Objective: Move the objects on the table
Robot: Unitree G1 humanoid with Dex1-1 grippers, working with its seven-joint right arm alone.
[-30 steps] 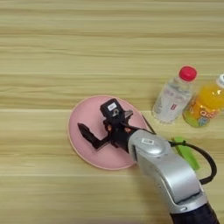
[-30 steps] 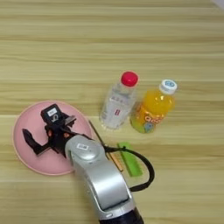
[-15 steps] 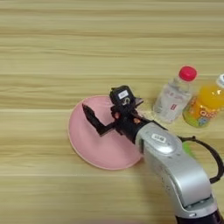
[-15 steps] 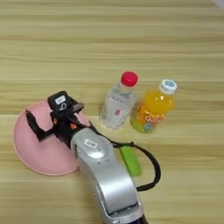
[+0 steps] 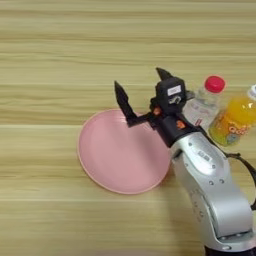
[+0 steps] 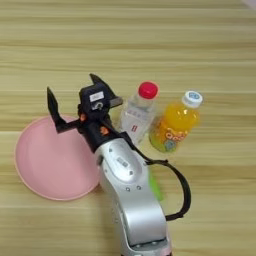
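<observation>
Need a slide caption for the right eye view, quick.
Open pincer over pink plate's far edge, beside red-capped clear bottle and orange juice bottle.

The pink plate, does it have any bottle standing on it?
No, the pink plate is bare; the red-capped bottle and the orange juice bottle both stand on the table to its right.

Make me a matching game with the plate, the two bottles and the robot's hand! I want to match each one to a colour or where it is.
Things:
1. plate
2. water bottle
3. juice bottle
4. right gripper

Clues:
A. white cap, furthest right
B. pink, empty
C. red cap, between gripper and juice
D. black, jaws spread open above the plate's far rim

Pairs: 1-B, 2-C, 3-A, 4-D
</observation>
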